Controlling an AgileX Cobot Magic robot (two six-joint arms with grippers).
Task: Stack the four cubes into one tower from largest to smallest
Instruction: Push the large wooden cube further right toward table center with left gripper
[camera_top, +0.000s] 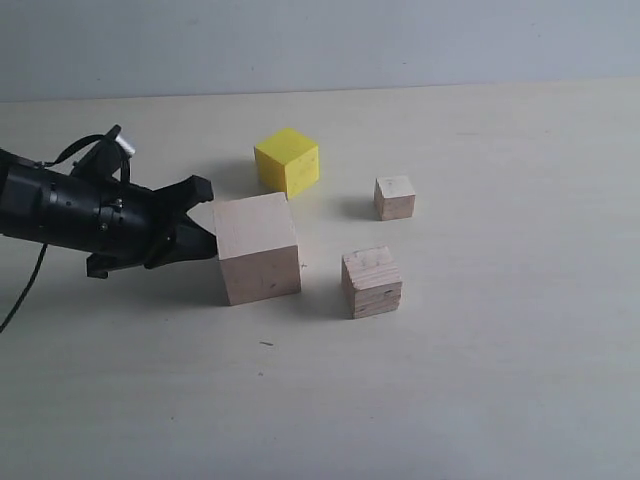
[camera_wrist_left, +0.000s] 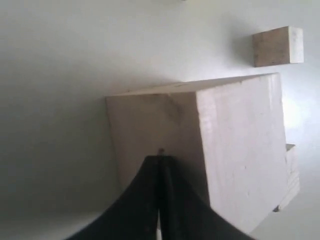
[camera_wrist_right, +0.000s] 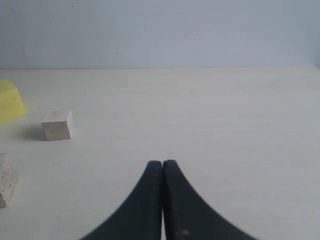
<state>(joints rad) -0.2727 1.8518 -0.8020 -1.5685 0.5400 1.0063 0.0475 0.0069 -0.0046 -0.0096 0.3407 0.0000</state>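
Four cubes stand apart on the table. The largest pale cube (camera_top: 258, 250) (camera_wrist_left: 200, 135) is left of centre. Behind it sits the yellow cube (camera_top: 287, 160) (camera_wrist_right: 9, 105). The grainy cube with a dark crack (camera_top: 371, 282) (camera_wrist_right: 5, 187) is to its right, and the smallest cube (camera_top: 395, 197) (camera_wrist_right: 57, 125) (camera_wrist_left: 277, 46) is beyond that. My left gripper (camera_top: 207, 236) (camera_wrist_left: 160, 159) is shut and empty, its tip against the largest cube's left side. My right gripper (camera_wrist_right: 162, 163) is shut and empty above bare table, and out of the exterior view. No tower stands.
The pale table (camera_top: 480, 380) runs back to a plain wall. The left arm (camera_top: 70, 210) lies low across the left side, with a cable hanging off it. In the left wrist view a further cube (camera_wrist_left: 291, 170) peeks out from behind the largest one.
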